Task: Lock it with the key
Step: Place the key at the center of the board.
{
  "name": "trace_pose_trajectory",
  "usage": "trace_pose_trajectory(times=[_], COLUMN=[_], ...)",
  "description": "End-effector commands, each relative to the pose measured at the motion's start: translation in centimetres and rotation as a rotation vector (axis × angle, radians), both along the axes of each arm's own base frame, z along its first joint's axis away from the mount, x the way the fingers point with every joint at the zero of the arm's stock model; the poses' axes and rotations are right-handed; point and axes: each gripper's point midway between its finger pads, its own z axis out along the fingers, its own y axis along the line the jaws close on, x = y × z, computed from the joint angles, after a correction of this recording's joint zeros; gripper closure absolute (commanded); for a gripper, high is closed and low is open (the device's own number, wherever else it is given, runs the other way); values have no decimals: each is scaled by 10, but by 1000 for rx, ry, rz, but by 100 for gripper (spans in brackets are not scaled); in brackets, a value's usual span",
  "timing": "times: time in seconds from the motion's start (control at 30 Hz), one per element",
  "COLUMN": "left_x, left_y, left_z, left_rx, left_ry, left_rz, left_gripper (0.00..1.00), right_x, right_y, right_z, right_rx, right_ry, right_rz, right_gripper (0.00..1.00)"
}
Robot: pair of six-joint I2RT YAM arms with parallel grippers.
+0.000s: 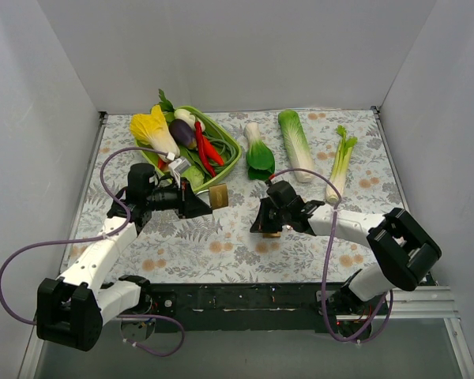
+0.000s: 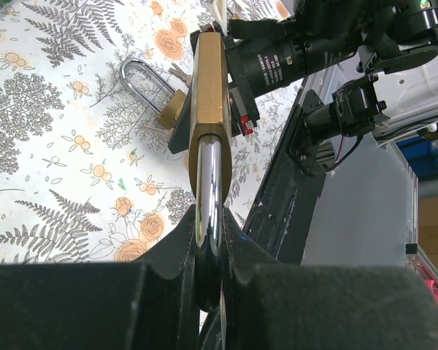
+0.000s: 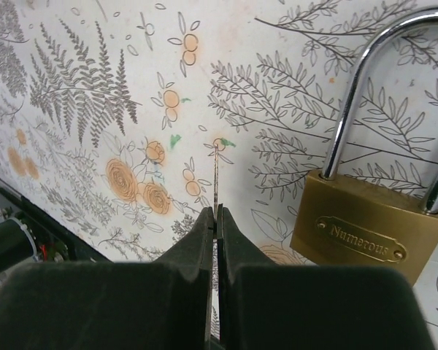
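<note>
Over the table (image 1: 221, 246), right fingers (image 3: 196, 251) pinch key (image 3: 216, 173); left fingers (image 2: 177, 251) clamp padlock (image 2: 208, 80).

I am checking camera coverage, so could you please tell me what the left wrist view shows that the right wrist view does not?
Only left wrist: the left claw shut on the shackle of the held padlock, and the right arm. Only right wrist: the right claw pinching a thin blade, likely the key, seen edge-on. Both: the second padlock lying on the floral cloth.
</note>
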Motion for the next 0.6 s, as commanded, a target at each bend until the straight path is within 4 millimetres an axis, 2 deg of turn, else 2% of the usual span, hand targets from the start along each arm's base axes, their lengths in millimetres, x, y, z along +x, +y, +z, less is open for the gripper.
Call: trace_pose_trajectory(times=[0.0, 0.5, 0.53, 0.57], left_x=[8, -1, -2, -3], left_y=[-5, -4, -4, -3], left_z=[25, 22, 22, 20], left_rx=[-55, -57, -57, -57], left_ry=[-112, -117, -117, -114], left_rz=[-26, -42, -45, -45], left_gripper=[100, 100, 100, 100], right_x=[15, 16, 17, 18], right_y=[4, 3, 5, 6], right_z=[4, -19, -18, -17], right_rx=[11, -15, -13, -11], right_ry=[-19, 59, 61, 61], right_rz=[-76, -109, -107, -104], right_gripper=[99, 98, 88, 84])
